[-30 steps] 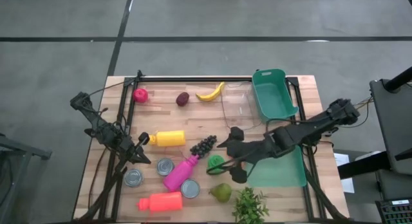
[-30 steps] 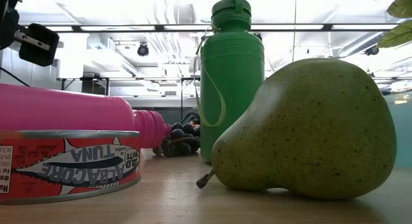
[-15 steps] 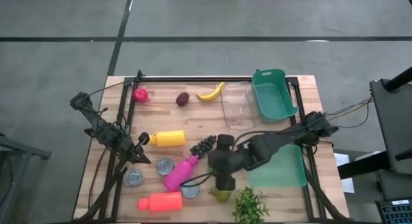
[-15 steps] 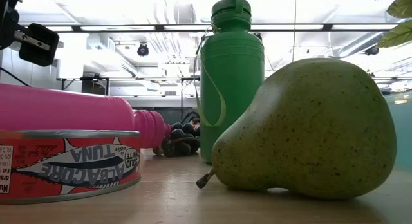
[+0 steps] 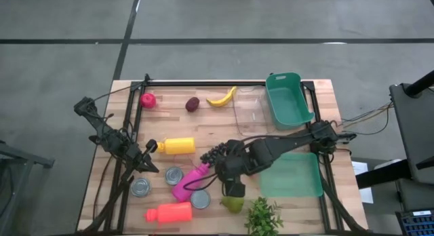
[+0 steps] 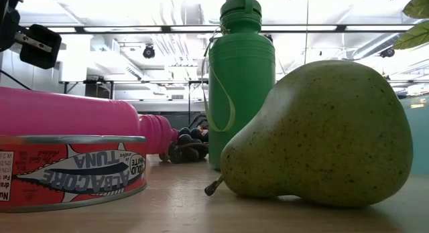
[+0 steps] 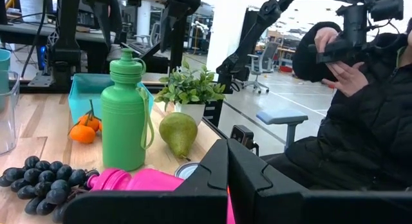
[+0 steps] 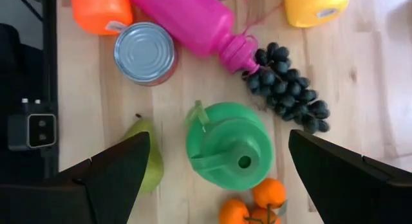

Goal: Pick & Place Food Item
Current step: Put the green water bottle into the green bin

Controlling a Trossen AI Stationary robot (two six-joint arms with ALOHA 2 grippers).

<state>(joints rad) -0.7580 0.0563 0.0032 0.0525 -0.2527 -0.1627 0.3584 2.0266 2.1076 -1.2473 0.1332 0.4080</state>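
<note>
The right gripper (image 5: 234,184) hangs over the middle of the bench (image 5: 325,93) with its jaws spread wide and nothing between them. Straight below the gap, in the right wrist view, stands the green bottle (image 8: 225,145), seen cap-on. The pear (image 8: 146,161) lies just off one jaw, near that finger's tip, and the oranges (image 8: 257,201) sit just beyond the bottle, between the two jaws. The dark grapes (image 8: 286,87) lie on the bottle's far side from the oranges, with the neck of the pink bottle (image 8: 193,21) touching the bunch. A tin can (image 8: 146,53) stands close to the pink bottle, away from the jaws.

The left gripper (image 5: 144,163) waits at the bench's left part with its jaws pressed together, empty. Ahead of them, the left wrist view shows the green bottle upright, the pear beside it and a small potted plant (image 7: 188,92) behind.
</note>
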